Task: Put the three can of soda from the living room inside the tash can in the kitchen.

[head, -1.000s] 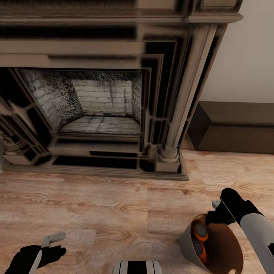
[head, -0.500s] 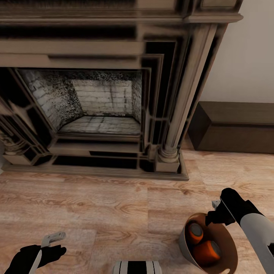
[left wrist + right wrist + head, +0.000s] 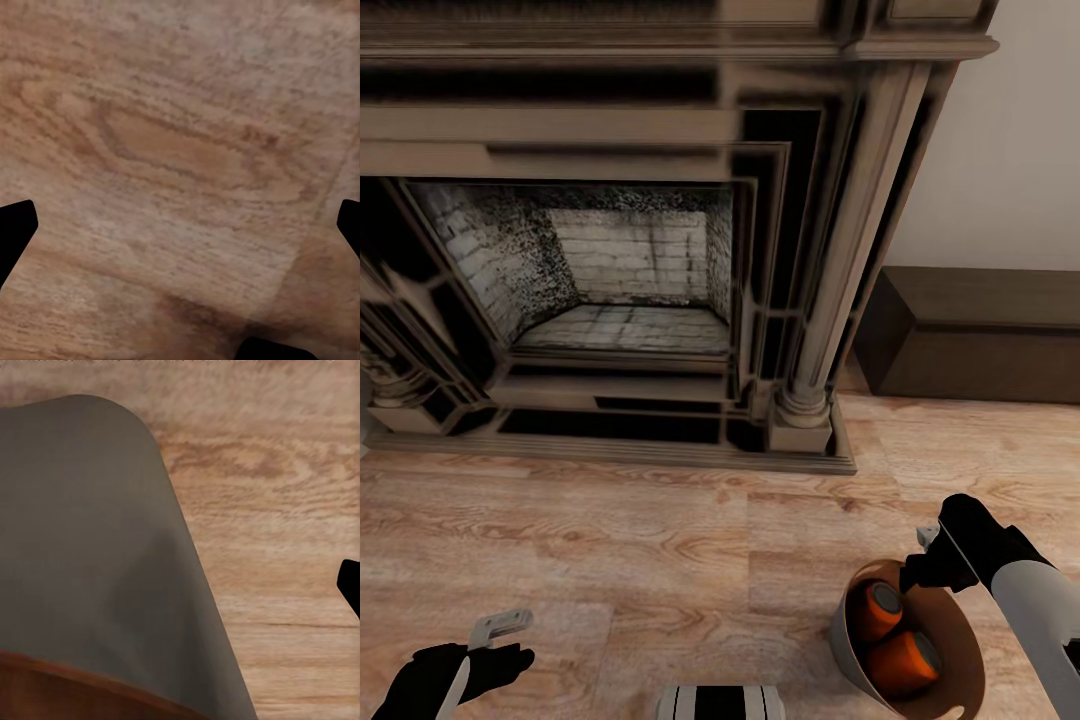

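My right gripper (image 3: 922,562) is open at the rim of the smooth grey cylindrical trash can (image 3: 852,640), two glossy orange soda cans (image 3: 892,640) lying inside; left gripper (image 3: 500,626) spread over grainy wood floor (image 3: 660,560).

Dark ornate fireplace (image 3: 610,260) w/ pale brick firebox fills upper view; low dark bench (image 3: 975,335) to its right vs. white wall, light wood floor (image 3: 660,550) below. Right end effector (image 3: 926,560) is open at rim of tilted grey tash can (image 3: 847,630), tan-brown inside, w/ two orange soda cans (image 3: 895,640) lying in it, touching. Left end effector (image 3: 500,628) hangs over bare floor at lower left, fingers apart, holding nothing.
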Tool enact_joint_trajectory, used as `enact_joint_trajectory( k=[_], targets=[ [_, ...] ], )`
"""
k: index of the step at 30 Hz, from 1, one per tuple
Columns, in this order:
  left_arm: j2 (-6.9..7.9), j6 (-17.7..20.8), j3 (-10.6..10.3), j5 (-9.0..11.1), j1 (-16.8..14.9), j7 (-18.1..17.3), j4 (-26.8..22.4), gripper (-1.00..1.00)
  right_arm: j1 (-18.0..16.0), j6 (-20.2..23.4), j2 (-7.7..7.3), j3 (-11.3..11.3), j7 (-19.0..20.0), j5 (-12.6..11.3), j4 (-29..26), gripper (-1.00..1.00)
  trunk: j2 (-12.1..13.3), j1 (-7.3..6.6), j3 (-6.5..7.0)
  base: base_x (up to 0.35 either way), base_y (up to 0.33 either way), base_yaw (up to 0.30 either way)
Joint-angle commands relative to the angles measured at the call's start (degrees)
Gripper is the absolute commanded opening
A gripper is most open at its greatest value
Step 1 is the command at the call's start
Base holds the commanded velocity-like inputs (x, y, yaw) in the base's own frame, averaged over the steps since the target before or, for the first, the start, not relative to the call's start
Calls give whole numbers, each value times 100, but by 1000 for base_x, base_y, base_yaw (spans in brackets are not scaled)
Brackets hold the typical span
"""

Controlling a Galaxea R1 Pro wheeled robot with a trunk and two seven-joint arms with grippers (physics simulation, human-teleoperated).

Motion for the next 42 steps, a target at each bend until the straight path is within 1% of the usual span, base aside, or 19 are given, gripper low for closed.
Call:
enact_joint_trajectory(
  k=[1,4,10,12,16,22,34,42],
  targets=[
    [-2,0,0,0,0,0,0,100,2,0,0,0,1,-1,1,100,0,0,0,0,0,0],
    [-4,0,0,0,0,0,0,100,2,0,-2,0,54,-4,-1,100,0,0,0,0,0,0],
    [0,0,-8,-2,0,-7,3,100,2,0,-7,3,199,2,-7,100,8,-15,133,0,0,0],
    [0,0,-8,-3,0,-8,6,100,3,0,-7,4,203,2,-7,100,11,-21,177,0,0,0],
    [0,-2,-9,-12,0,-9,210,100,8,0,-8,7,215,3,-6,100,16,-31,266,0,0,0],
    [0,-76,-9,-10,0,-2,354,100,10,0,-3,14,210,3,-2,100,24,-46,399,0,0,0],
    [0,-108,-9,-17,0,3,386,100,31,0,-1,8,223,3,-6,100,40,-77,665,0,0,0],
    [-33,-163,-9,-10,0,4,492,100,49,0,9,8,219,-1,-11,100,51,-98,842,0,0,0]
  ],
)
